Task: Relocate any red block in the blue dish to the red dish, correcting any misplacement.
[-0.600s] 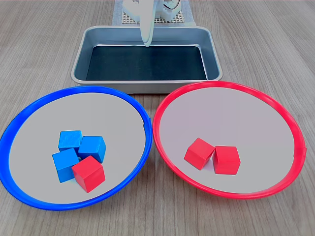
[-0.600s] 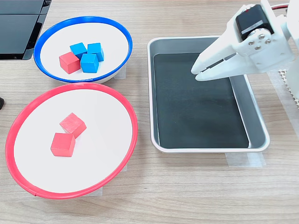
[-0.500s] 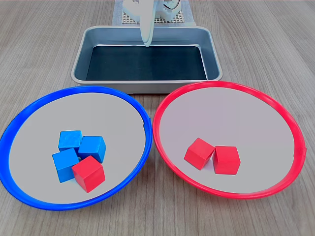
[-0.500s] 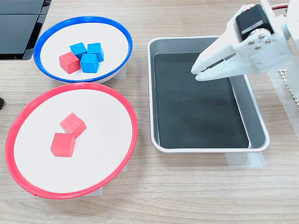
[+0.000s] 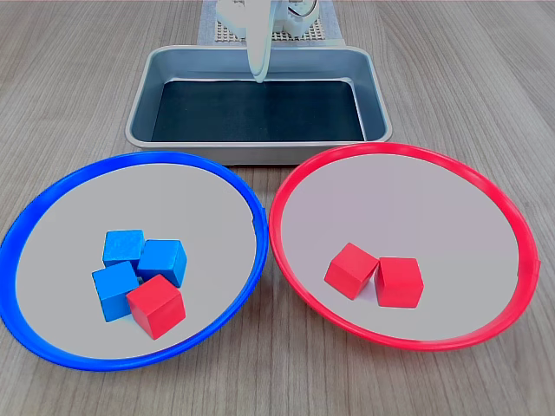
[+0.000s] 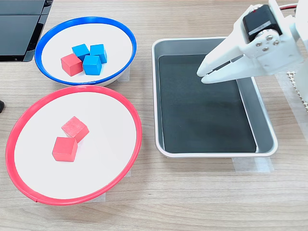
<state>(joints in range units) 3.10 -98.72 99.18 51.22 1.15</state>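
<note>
One red block (image 5: 156,305) (image 6: 71,64) lies in the blue dish (image 5: 52,195) (image 6: 53,29), touching two of the three blue cubes (image 5: 139,264) (image 6: 90,57). The red dish (image 5: 486,186) (image 6: 29,108) beside it holds two more red cubes (image 5: 375,276) (image 6: 70,138). My white gripper (image 6: 201,76) (image 5: 258,76) hangs shut and empty above the steel tray (image 6: 159,48) (image 5: 143,113), far from both dishes.
The rectangular steel tray has a dark mat inside and nothing on it. A dark device (image 6: 19,29) sits at the second exterior view's top left, next to the blue dish. Bare wooden tabletop (image 6: 192,192) surrounds the dishes.
</note>
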